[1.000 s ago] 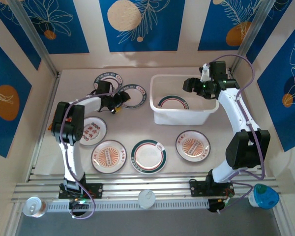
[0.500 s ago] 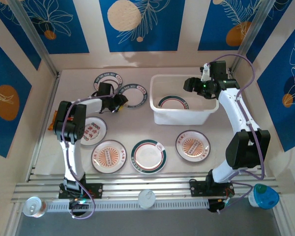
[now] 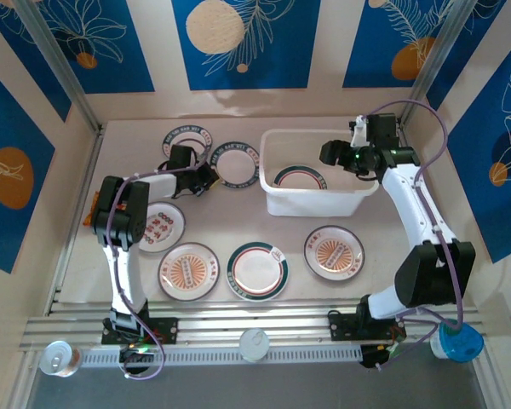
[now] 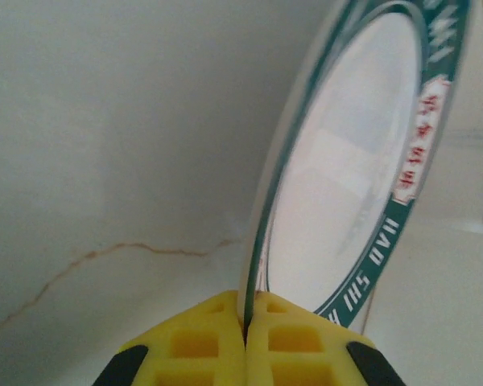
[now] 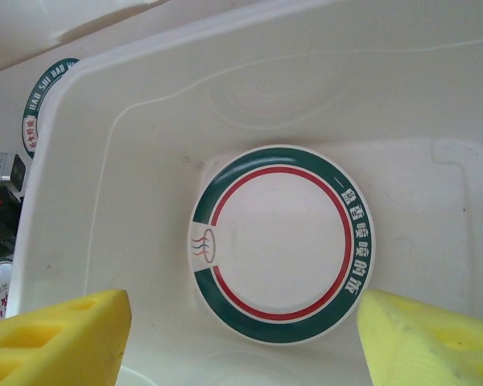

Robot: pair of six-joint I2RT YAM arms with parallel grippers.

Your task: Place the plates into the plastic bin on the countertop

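In the top view my left gripper is shut on the near rim of a green-rimmed plate left of the plastic bin. The left wrist view shows the yellow pads pinching that plate, whose rim stands on edge. My right gripper hangs open over the bin with nothing between its fingers. Below it, one green-and-red-rimmed plate lies flat on the bin floor. Several more plates lie on the countertop: one at the back left, others in front.
A metal rail runs along the near edge, with a can, a round white lid and a blue cup by it. An orange packet lies by the left wall. Cream and blue walls close in three sides.
My left gripper has closed onto the rim of the green-rimmed plate. The right gripper has drifted slightly right over the bin, still open.
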